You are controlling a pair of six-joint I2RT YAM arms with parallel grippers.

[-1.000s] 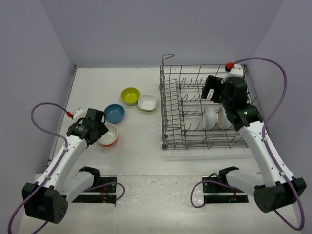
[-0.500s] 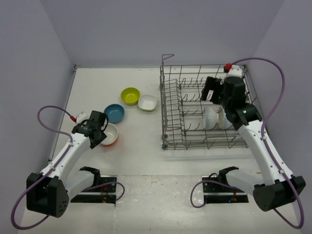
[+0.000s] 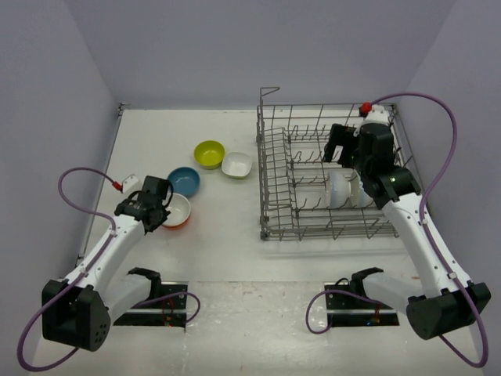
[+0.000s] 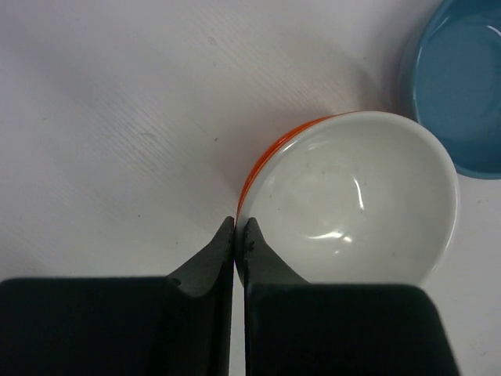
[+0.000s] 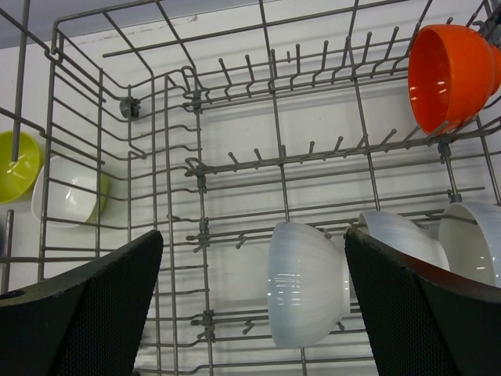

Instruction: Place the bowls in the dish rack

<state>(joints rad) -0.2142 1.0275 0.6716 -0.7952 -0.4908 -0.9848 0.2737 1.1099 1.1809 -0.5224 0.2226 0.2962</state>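
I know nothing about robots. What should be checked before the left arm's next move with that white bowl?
1. Grip: the left gripper is shut on the rim of the white bowl that sits in an orange one, one finger inside and one outside: ok.
2. Neighbour: the blue bowl sits very close to it; whether the two touch: cannot tell.
3. Room in the dish rack: its left part shows bare tines: ok.
4. Right gripper: open and holding nothing: ok.
5. Way into the rack: the right gripper hangs over the rack and may block a drop-off: not ok.
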